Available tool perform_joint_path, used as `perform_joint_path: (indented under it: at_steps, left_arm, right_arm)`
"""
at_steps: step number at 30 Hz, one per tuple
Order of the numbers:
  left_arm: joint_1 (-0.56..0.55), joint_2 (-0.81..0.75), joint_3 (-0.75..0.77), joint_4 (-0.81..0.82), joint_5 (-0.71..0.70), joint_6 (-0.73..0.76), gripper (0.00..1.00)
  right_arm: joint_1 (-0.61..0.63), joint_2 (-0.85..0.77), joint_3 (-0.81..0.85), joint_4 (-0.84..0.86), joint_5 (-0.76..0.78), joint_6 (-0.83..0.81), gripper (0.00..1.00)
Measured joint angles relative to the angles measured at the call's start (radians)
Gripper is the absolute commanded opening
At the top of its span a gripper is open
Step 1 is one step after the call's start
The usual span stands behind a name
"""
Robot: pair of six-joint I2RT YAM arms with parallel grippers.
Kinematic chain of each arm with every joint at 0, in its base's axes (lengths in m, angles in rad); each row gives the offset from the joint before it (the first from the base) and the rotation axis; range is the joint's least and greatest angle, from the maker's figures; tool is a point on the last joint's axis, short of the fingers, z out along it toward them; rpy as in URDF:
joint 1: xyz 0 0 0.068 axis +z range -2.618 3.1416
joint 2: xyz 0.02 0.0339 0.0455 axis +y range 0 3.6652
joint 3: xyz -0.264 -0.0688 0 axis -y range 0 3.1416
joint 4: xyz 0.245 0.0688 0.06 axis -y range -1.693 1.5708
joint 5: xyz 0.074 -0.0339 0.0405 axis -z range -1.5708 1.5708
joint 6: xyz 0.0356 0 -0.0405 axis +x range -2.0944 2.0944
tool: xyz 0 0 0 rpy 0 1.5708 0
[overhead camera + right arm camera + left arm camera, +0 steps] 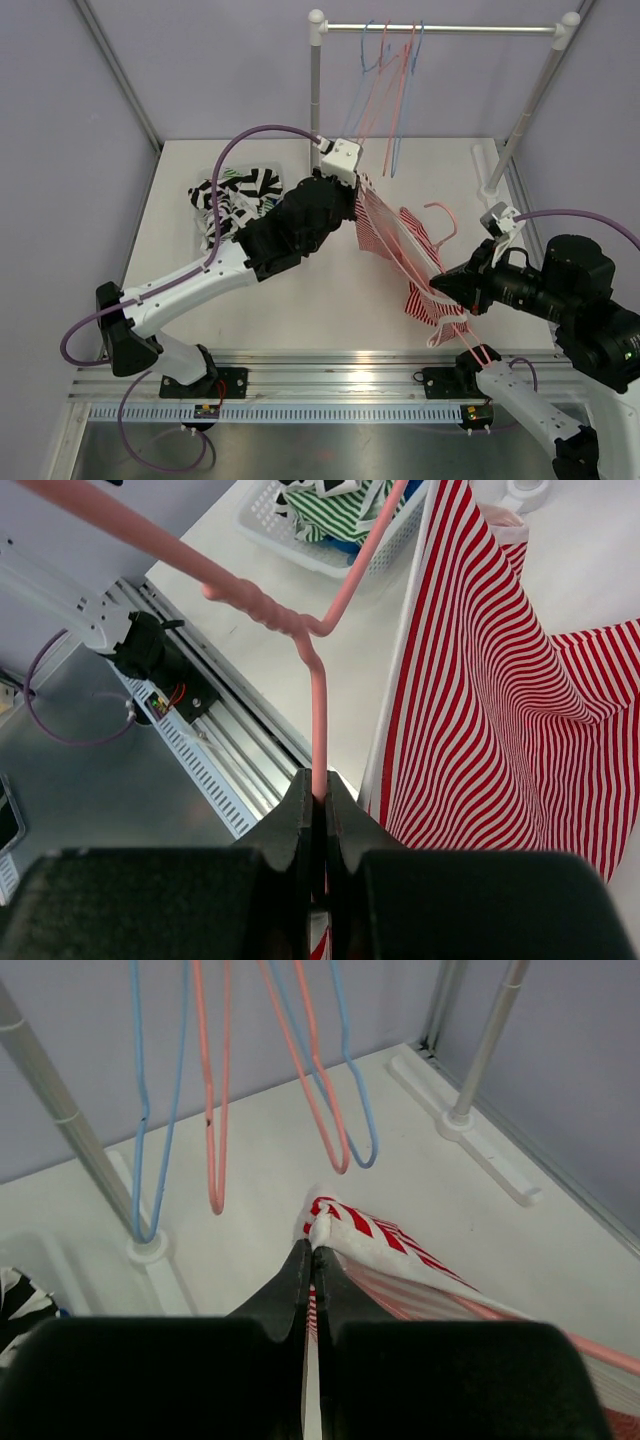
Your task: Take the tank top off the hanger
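The red-and-white striped tank top (392, 235) hangs stretched between my two grippers above the table, still draped on a pink wire hanger (446, 218). My left gripper (358, 186) is shut on a bunched upper edge of the tank top (372, 1235), with fabric pinched between its fingertips (313, 1250). At the lower right my right gripper (441, 284) is shut on the pink hanger (318, 705), whose wire runs straight out from between the tips (318, 778). Striped cloth (500, 690) falls just to the left of that gripper.
A clothes rack rail (440, 28) spans the back of the table, carrying several blue and pink empty hangers (392, 80). A white basket (236, 196) of black-and-white and green striped clothes stands at the back left. The rack's posts (524, 120) stand at the back.
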Motion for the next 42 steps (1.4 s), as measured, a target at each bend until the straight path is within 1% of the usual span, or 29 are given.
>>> perform_joint_path:
  at_steps: [8,13,14,16,20,24,27,29,31,32,33,38,40,42]
  left_arm:
    - [0.018,-0.078,-0.045,-0.06,-0.16,-0.082,0.0]
    - [0.038,-0.129,-0.071,-0.057,-0.144,-0.111,0.0]
    - [0.04,-0.143,-0.087,-0.056,-0.127,-0.114,0.0]
    - [0.049,-0.197,-0.164,-0.023,-0.059,-0.121,0.0]
    - [0.062,-0.333,-0.388,0.088,0.108,-0.144,0.0]
    - [0.055,-0.401,-0.551,0.192,0.243,-0.161,0.0]
    - [0.046,-0.397,-0.606,0.209,0.263,-0.185,0.0]
    - [0.044,-0.383,-0.63,0.209,0.259,-0.205,0.0]
    - [0.044,-0.371,-0.652,0.201,0.246,-0.229,0.0]
    - [0.044,-0.366,-0.659,0.185,0.23,-0.24,0.0]
    - [0.044,-0.363,-0.665,0.167,0.211,-0.253,0.0]
    - [0.044,-0.36,-0.67,0.099,0.132,-0.29,0.0]
    - [0.044,-0.36,-0.67,0.077,0.114,-0.296,0.11]
    - [0.044,-0.36,-0.67,0.051,0.1,-0.307,0.23]
  right_arm:
    - [0.08,-0.064,-0.014,0.014,-0.054,-0.069,0.0]
    - [0.102,-0.09,-0.026,0.053,-0.058,-0.103,0.0]
    - [0.104,-0.102,-0.04,0.075,-0.056,-0.104,0.0]
    - [0.106,-0.13,-0.073,0.12,-0.053,-0.101,0.0]
    - [0.108,-0.227,-0.212,0.318,-0.016,-0.041,0.0]
    - [0.109,-0.283,-0.38,0.609,0.045,0.05,0.0]
    - [0.111,-0.291,-0.52,0.874,0.148,0.113,0.0]
    - [0.112,-0.291,-0.591,1.016,0.23,0.133,0.0]
    - [0.112,-0.288,-0.627,1.103,0.319,0.143,0.0]
    - [0.112,-0.278,-0.612,1.099,0.369,0.143,0.0]
    - [0.112,-0.261,-0.572,1.061,0.415,0.141,0.0]
    - [0.113,-0.138,-0.286,0.855,0.667,0.128,0.0]
    - [0.113,-0.099,-0.224,0.797,0.741,0.121,0.0]
    - [0.113,-0.027,-0.152,0.709,0.792,0.119,0.0]
